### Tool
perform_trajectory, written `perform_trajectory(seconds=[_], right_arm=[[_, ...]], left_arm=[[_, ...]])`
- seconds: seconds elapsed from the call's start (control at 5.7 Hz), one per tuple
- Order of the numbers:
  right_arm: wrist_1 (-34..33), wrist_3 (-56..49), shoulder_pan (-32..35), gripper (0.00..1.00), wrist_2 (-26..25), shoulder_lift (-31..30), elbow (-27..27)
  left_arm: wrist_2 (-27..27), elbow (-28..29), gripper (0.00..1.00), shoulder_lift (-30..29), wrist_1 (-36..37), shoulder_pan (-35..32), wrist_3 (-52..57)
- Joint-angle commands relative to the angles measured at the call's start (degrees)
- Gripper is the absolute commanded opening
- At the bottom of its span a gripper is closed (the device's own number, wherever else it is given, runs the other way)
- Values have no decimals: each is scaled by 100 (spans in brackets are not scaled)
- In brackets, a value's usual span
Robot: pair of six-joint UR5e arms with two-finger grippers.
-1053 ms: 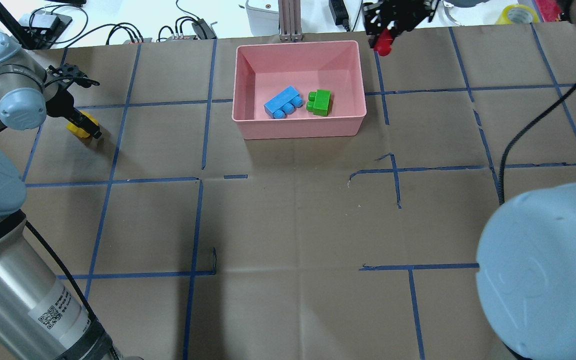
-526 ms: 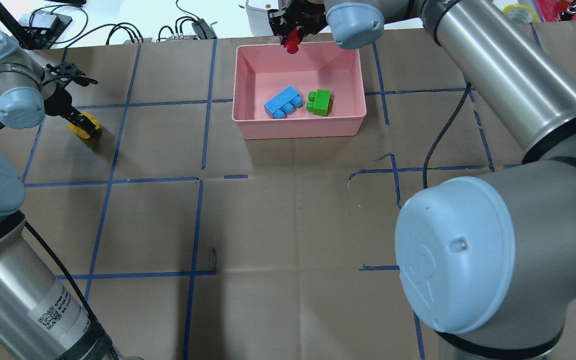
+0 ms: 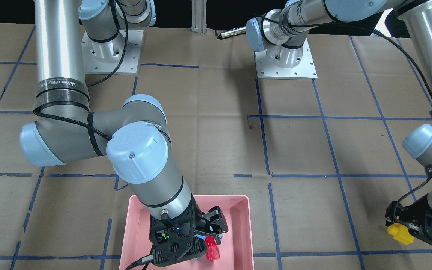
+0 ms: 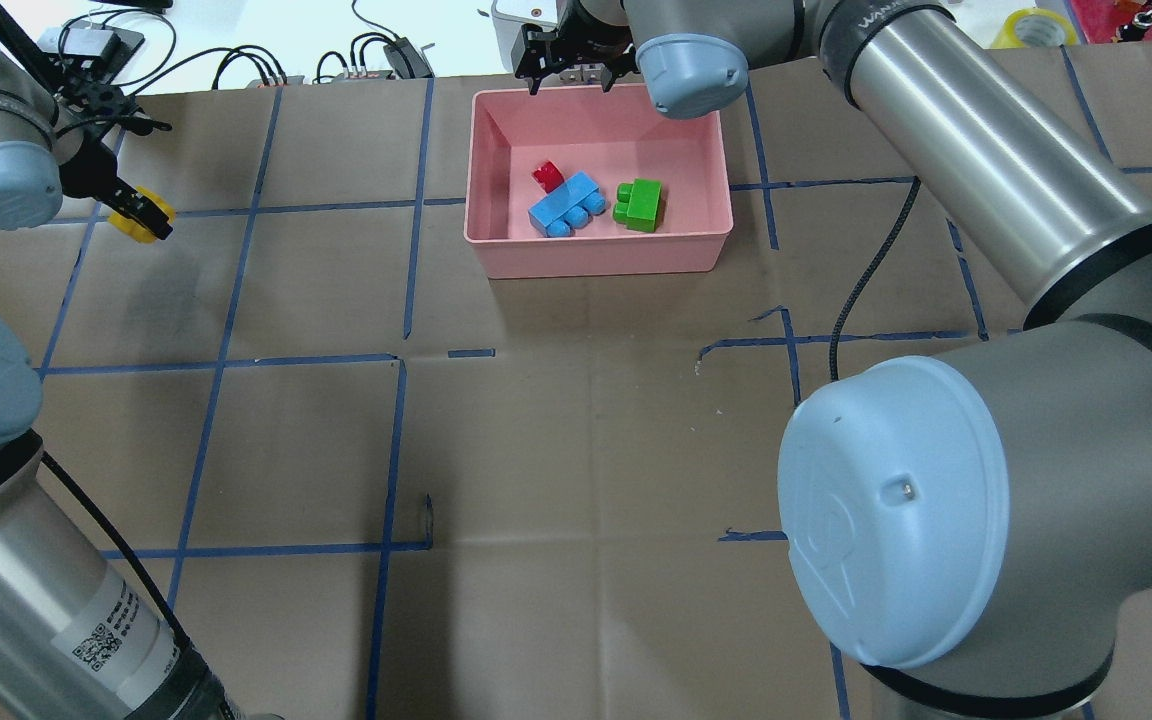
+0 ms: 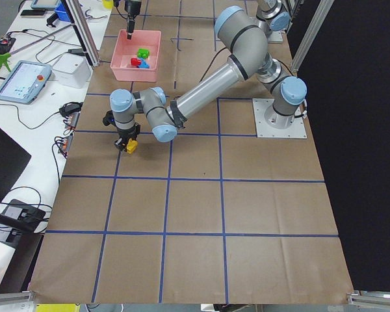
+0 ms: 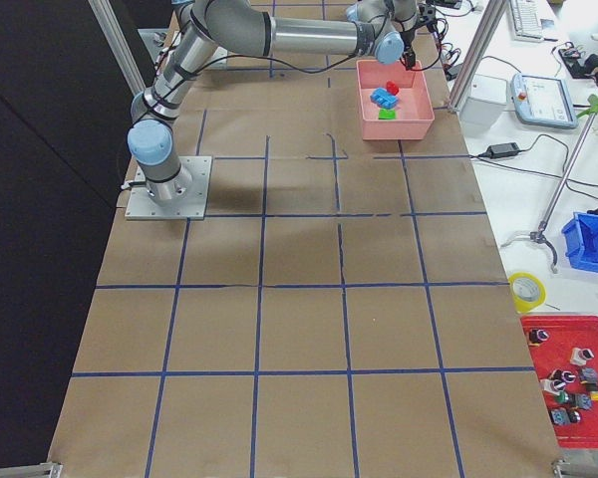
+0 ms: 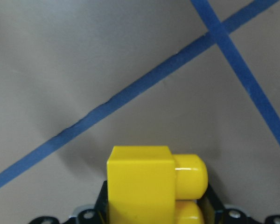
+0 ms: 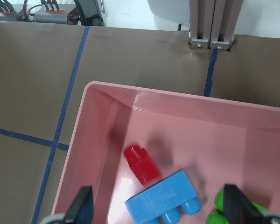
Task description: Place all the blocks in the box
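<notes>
Right gripper [image 4: 569, 78] hangs spread and empty over the box [image 4: 596, 255] at mid far edge. Red block [image 4: 547, 177], light-blue block [image 4: 566, 203] and green block [image 4: 641, 205] lie inside. Left gripper [image 4: 146, 218] clamps the yellow block [image 7: 140, 182] near the far left corner. Recommendation: carry it over the wall, clear of the right arm, and release low.

Brown paper table cover [image 4: 586, 450], blue tape grid [image 4: 388, 450] on it. Grey aluminium extrusion post [image 8: 211, 23] just beyond right gripper [image 4: 569, 82], white plastic box [image 4: 511, 30] beside post. Yellow tape roll [image 4: 1036, 25] well to gripper's right.
</notes>
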Motion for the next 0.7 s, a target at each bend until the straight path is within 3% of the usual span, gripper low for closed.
perform_trajectory(seconds=[0.0,0.18,0.53], right_arm=[[49,-39,-51,100,-20,-31,24],[380,-205,-252,99,-46,-188,33],[2220,-1246,-989,99,-29,-1134,42]], left_arm=[[8,885,16,259,-1189,-48,-311],[-10,1473,16,243,-1884,-153,-809],[-62,2233,16,129,-2662,-932,-2648]])
